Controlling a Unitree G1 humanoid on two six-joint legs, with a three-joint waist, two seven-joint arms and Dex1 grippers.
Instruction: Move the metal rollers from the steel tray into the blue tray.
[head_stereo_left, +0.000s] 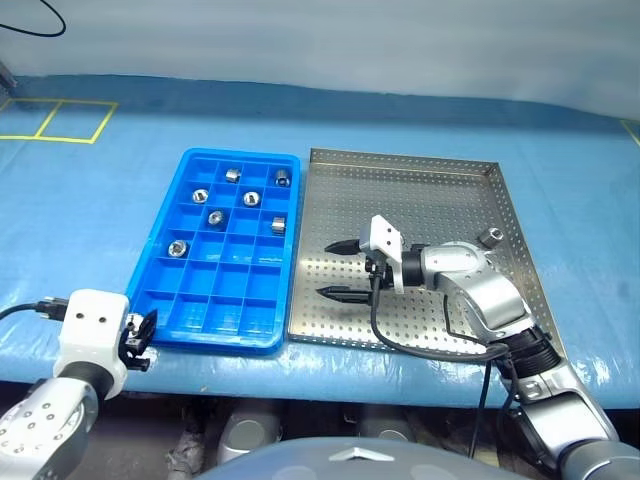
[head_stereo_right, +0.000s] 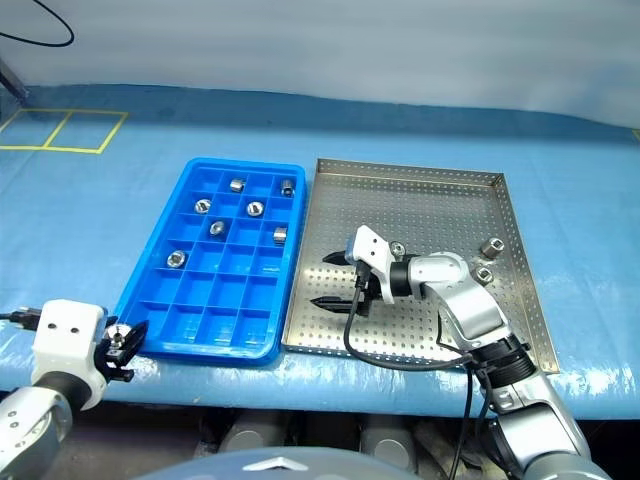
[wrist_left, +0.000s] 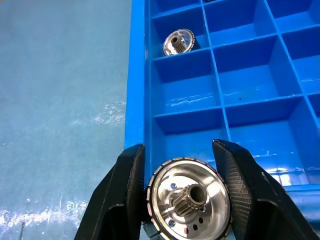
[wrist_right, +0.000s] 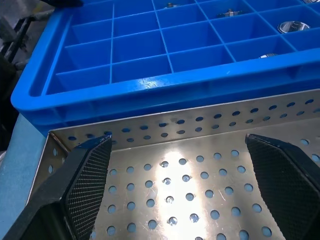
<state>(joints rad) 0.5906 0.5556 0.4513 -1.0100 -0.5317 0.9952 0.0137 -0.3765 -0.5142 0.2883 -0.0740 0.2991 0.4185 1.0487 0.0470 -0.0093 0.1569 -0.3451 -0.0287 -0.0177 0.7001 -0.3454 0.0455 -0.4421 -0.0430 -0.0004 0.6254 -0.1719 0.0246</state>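
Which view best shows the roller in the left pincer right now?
The left wrist view: the roller is seen close, end-on, with its toothed hub and ribbed rim, clamped between the left pincer fingers by the blue tray corner. In the right eye view it is a small glint; in the left eye view, barely discernible.

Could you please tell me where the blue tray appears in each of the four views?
Left eye view: blue tray left of centre.
Right eye view: left of centre too.
Left wrist view: its rim and compartments, just past the held roller.
Right wrist view: its side wall, beyond the steel tray's perforated floor.
Shared landmark: the steel tray alongside it, in all but the left wrist view.
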